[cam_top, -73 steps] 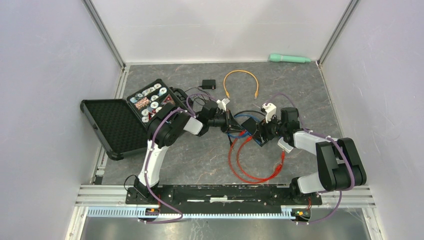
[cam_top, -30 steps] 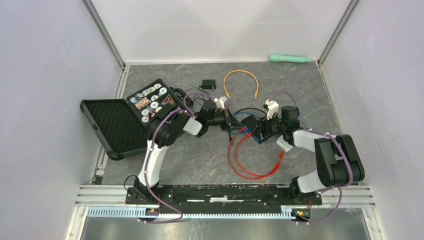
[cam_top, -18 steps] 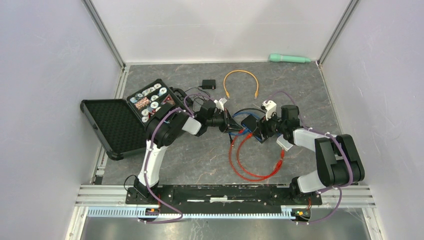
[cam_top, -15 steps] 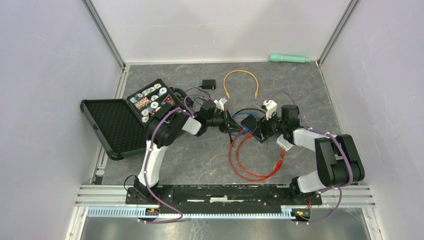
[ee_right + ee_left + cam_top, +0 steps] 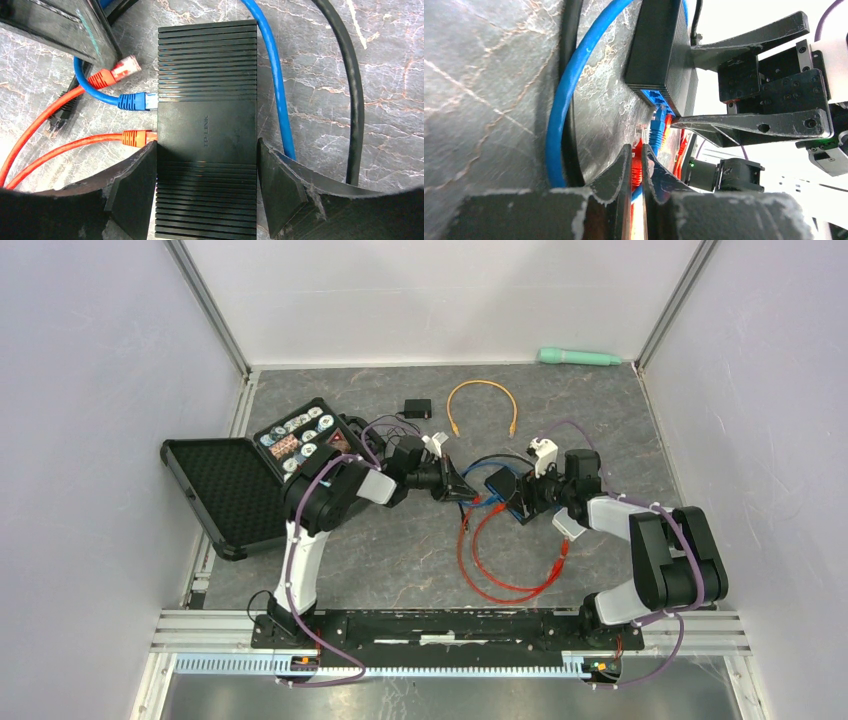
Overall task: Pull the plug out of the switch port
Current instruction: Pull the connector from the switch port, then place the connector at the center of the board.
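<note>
Lab test cell: white panels (image 5: 440, 290), alu frame (image 5: 207, 305).

Open black case (image 5: 230, 490) left; small black box (image 5: 417, 407), orange cable loop (image 5: 482, 400) behind; green tool (image 5: 578, 357) far edge.

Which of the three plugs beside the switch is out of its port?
The loose orange plug, clear tip bare, held by the left tool. The blue plug and the other orange plug sit in the switch.

Left arm (image 5: 318, 508) and right arm (image 5: 655, 545) reach low and inward, wrists facing. Left end effector (image 5: 464, 490) pinched almost closed on red plug (image 5: 125, 66). Right end effector (image 5: 517, 502) jaws wide, pads clamping switch (image 5: 206, 75) sides.
</note>
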`<state>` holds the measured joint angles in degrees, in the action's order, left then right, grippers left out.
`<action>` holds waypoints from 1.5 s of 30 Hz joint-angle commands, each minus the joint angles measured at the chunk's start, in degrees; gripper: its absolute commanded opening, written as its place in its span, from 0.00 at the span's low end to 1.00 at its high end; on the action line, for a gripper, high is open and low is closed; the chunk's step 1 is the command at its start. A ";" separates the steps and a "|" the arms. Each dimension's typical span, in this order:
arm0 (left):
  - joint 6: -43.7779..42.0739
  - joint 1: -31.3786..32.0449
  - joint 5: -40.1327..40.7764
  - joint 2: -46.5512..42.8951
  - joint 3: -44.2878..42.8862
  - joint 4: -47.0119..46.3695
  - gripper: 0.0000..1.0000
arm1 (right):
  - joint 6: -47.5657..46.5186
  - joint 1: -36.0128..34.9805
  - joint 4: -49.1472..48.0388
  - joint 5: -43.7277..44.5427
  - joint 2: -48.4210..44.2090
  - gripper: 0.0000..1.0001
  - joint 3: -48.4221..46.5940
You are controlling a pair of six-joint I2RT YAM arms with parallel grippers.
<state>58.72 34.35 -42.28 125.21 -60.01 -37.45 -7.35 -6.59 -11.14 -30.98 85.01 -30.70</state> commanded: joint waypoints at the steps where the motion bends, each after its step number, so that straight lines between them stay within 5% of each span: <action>1: -7.70 -1.11 -4.17 -5.69 -1.18 5.24 0.02 | -0.91 1.24 -3.56 5.93 -1.46 0.08 -3.03; 7: -14.13 -1.39 -4.38 -4.78 -6.91 15.76 0.06 | -0.81 1.30 -2.45 6.04 0.06 0.18 -4.88; 12: -17.31 -1.39 -5.01 -3.83 -9.76 19.37 0.45 | -1.08 1.22 -1.30 5.84 1.56 0.18 -5.71; 21: -34.91 -1.30 -6.10 -11.88 -15.25 32.50 0.70 | -1.89 1.31 0.89 3.91 3.15 0.10 -7.74; 25: -47.82 -1.30 -8.82 -15.33 -17.00 43.06 0.75 | -3.78 1.58 1.71 1.96 4.17 0.09 -8.56; 28: -67.82 -0.92 -10.14 -17.99 -18.08 57.42 0.80 | -5.00 2.02 2.95 0.14 5.61 0.08 -9.66; 34: -97.87 4.48 2.50 -25.62 -10.25 70.76 0.87 | -5.47 2.82 4.00 -1.55 6.86 0.07 -11.59; 45: -114.06 15.37 12.56 -25.72 -10.02 73.35 0.81 | -5.79 5.19 4.11 -2.95 7.30 0.07 -11.58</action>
<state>-45.67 47.44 -33.89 99.24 -67.16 34.00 -12.32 -2.92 -5.23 -31.62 91.94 -40.05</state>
